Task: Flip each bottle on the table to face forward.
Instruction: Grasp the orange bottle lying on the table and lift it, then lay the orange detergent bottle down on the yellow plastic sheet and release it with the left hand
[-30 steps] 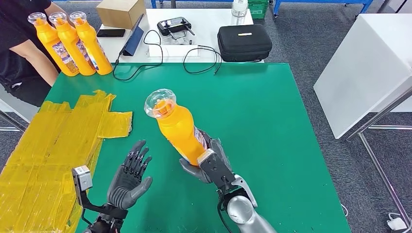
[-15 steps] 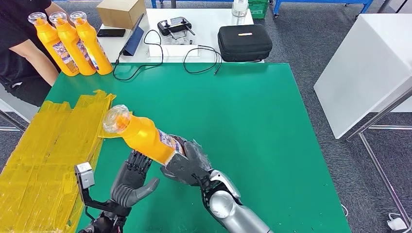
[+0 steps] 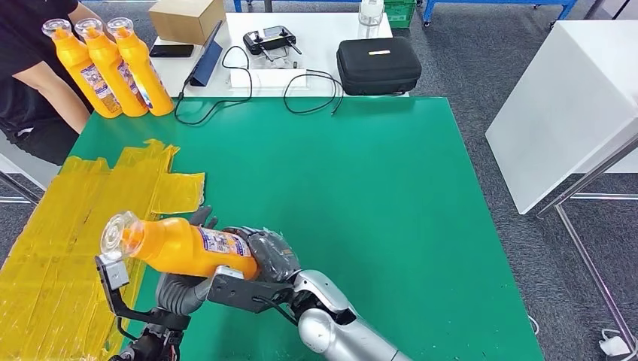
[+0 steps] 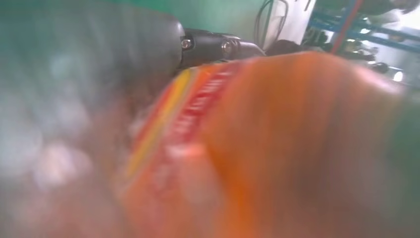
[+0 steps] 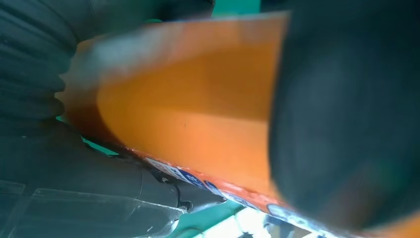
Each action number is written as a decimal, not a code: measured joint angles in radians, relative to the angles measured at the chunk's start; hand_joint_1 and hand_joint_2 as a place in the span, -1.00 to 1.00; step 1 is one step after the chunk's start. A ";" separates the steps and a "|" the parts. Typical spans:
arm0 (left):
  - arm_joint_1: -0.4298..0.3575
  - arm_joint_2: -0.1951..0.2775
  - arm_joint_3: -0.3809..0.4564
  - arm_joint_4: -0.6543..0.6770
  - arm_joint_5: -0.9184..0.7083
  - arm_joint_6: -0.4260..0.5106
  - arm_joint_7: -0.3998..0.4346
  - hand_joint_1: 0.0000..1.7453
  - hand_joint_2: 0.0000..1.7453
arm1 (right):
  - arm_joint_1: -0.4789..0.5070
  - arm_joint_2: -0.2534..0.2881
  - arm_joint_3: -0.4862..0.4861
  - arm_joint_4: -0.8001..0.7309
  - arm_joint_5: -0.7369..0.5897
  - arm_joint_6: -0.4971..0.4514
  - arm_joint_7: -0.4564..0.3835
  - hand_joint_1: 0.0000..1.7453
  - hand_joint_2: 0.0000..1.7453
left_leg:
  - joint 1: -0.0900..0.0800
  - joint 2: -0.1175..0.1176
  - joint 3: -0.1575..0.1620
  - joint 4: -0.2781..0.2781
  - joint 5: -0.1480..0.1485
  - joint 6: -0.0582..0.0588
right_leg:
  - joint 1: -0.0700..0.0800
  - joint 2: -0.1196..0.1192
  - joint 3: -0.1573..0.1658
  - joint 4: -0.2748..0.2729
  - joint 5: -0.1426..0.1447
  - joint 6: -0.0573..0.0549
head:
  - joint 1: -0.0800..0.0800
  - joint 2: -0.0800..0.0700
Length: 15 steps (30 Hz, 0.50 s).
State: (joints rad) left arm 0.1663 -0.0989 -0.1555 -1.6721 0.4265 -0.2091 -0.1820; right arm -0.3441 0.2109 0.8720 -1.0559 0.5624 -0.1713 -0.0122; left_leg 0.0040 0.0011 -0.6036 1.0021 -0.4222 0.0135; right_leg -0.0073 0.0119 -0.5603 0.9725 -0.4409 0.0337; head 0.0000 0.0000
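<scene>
Bottle (image 3: 180, 245), orange with a clear cap (image 3: 117, 233), lies nearly horizontal above the green bench (image 3: 391, 188), cap end over the yellow tape patch (image 3: 68, 226), base end toward the bench middle. Printed label (image 3: 223, 242) faces up on the half of the body nearer the base. Right robot hand (image 3: 265, 259) is wrapped around the base end and grips the bottle. Left robot hand (image 3: 180, 289) sits directly under the bottle's mid-body, a few fingertips (image 3: 205, 219) showing past the far side of the bottle; whether it grips or merely cups cannot be told. Both wrist views are blurred close-ups of the orange body.

Beyond the bottle, at the bench's far left corner, three more orange bottles (image 3: 105, 64) stand upright in a tight row, a person (image 3: 30, 68) in black just beside them. Behind the bench, on a white table (image 3: 316, 37): a cardboard box (image 3: 186, 19), a controller (image 3: 269, 39), a black case (image 3: 378, 66), looped cables (image 3: 301, 86).
</scene>
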 joint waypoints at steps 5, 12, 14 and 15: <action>0.003 0.000 0.024 -0.003 0.001 -0.001 -0.002 -1.00 1.00 | -0.013 0.000 0.041 0.000 0.014 0.000 0.007 1.00 1.00 | 0.000 0.000 0.000 0.000 0.000 0.000 | 0.000 0.000 0.000 0.000 0.000 0.000 | 0.000 0.000; 0.014 0.000 0.047 -0.015 -0.001 -0.004 -0.012 -1.00 1.00 | -0.032 -0.001 0.078 -0.018 0.012 0.015 0.030 1.00 1.00 | 0.000 0.000 0.000 0.000 0.000 0.000 | 0.000 0.000 0.000 0.000 0.000 0.000 | 0.000 0.000; 0.016 0.000 0.052 -0.018 -0.002 -0.005 -0.014 -0.74 1.00 | -0.037 -0.001 0.085 -0.018 0.003 0.022 0.033 1.00 1.00 | 0.000 0.000 0.000 0.000 0.000 0.000 | 0.000 0.000 0.000 0.000 0.000 0.000 | 0.000 0.000; 0.017 0.000 0.054 -0.018 -0.002 -0.006 -0.015 -0.23 1.00 | -0.039 -0.001 0.088 -0.018 -0.001 0.024 0.033 1.00 1.00 | 0.000 0.000 0.000 0.000 0.000 0.000 | 0.000 0.000 0.000 0.000 0.000 0.000 | 0.000 0.000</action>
State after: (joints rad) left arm 0.1834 -0.0984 -0.1016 -1.6900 0.4246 -0.2154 -0.1972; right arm -0.3834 0.2098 0.9603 -1.0742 0.5618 -0.1472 0.0209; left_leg 0.0040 0.0013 -0.6036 1.0022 -0.4221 0.0134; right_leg -0.0074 0.0120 -0.5604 0.9724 -0.4409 0.0337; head 0.0000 0.0000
